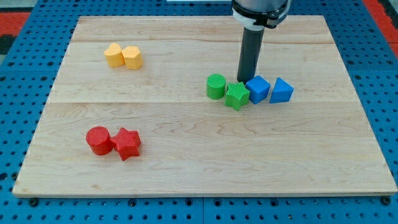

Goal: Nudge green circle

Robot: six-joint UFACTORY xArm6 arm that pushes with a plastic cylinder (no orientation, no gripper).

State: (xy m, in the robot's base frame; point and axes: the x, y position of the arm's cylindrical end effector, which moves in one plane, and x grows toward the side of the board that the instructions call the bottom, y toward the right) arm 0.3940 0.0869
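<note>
The green circle (216,86) stands near the middle of the wooden board (199,155). A green star (237,95) touches it on its right. My dark rod comes down from the view's top; my tip (246,81) rests on the board just above the green star, to the right of the green circle and to the left of the blue cube (257,89). The tip is a short gap away from the green circle.
A blue triangle (281,91) sits right of the blue cube. Two yellow blocks, a heart-shaped one (114,55) and a hexagon (132,57), lie at the upper left. A red circle (98,140) and red star (127,143) lie at the lower left.
</note>
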